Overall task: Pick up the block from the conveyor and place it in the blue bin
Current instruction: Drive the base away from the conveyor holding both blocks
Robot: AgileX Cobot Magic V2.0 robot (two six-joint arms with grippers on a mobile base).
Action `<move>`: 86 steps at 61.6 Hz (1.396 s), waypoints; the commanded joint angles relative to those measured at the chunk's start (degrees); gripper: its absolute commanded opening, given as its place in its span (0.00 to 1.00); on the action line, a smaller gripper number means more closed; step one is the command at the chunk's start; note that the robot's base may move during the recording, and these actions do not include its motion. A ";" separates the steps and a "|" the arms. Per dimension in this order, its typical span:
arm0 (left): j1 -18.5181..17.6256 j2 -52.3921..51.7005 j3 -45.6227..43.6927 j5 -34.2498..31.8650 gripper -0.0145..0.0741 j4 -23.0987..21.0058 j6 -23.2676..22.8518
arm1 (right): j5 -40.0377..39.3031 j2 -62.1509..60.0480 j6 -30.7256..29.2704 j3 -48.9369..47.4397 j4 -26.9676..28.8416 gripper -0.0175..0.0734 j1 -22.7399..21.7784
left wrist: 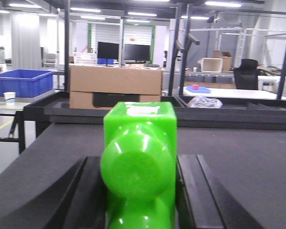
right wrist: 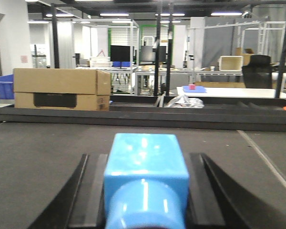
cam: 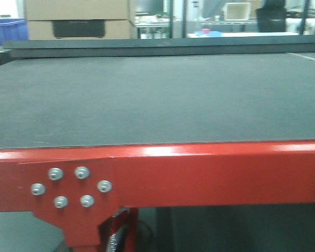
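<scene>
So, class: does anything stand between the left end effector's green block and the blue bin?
Only the conveyor's raised black far rail crosses between the green block and the blue bin. The cardboard box stands beside the bin, seemingly off that line.

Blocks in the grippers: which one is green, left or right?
The left one. The green block sits between the fingers of the left gripper, while the right gripper holds a light blue block.
</scene>
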 commanded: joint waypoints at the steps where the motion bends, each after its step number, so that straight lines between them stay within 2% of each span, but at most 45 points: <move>1: 0.14 -0.20 -0.06 -1.07 0.04 -0.34 0.00 | -1.38 -0.32 -0.45 -0.03 -0.66 0.01 0.00; 86: 0.14 -0.20 -0.06 -1.07 0.04 -0.34 0.00 | -1.38 -0.32 -0.45 -0.03 -0.66 0.01 0.00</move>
